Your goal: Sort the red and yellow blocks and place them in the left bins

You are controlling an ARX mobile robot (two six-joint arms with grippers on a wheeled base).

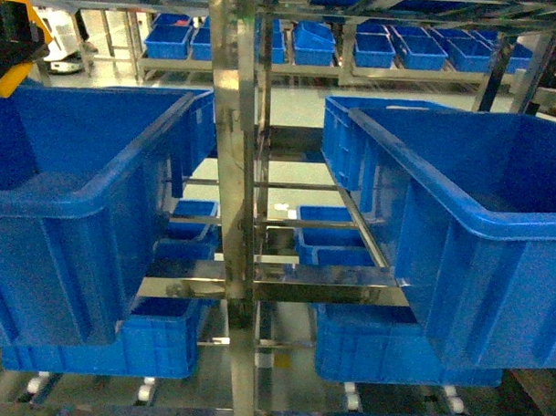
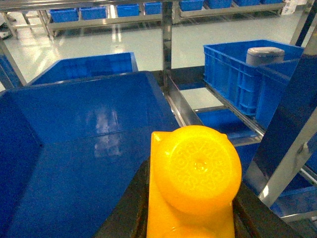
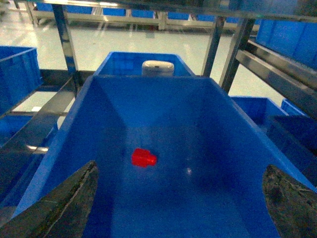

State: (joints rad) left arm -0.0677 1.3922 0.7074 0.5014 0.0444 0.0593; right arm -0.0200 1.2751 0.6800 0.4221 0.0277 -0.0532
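From the head camera we see 2 large blue crates on a steel rack, the left bin [image 1: 77, 210] and the right bin [image 1: 469, 224], with a steel upright [image 1: 232, 170] between them; the red block doesn't show here, and only a part of the yellow block sits at the top-left corner, cropped by the picture's edge.

From the left wrist camera, the yellow block [image 2: 195, 183] fills the lower middle, glossy orange-yellow, its round stud facing the lens and its stepped body running down out of the picture; the left gripper [image 2: 190, 218] is clamped on it, the dark fingers [image 2: 124, 208] pressing either side; the left bin's floor [image 2: 89, 148] lies directly below and ahead, so we judge the coming move to be a plain release over this crate, with the left arm the one placed to do it.

From the right wrist camera, the red block [image 3: 143, 157] lies on the floor of the right bin [image 3: 99, 99], small, shiny, its stud pointing right, roughly centred and clear of every wall; the right gripper [image 3: 181, 198] hangs above it with its 2 fingers [image 3: 69, 203] spread wide and empty; the block sits below and slightly ahead of the gap, so the right arm is nearer to it.
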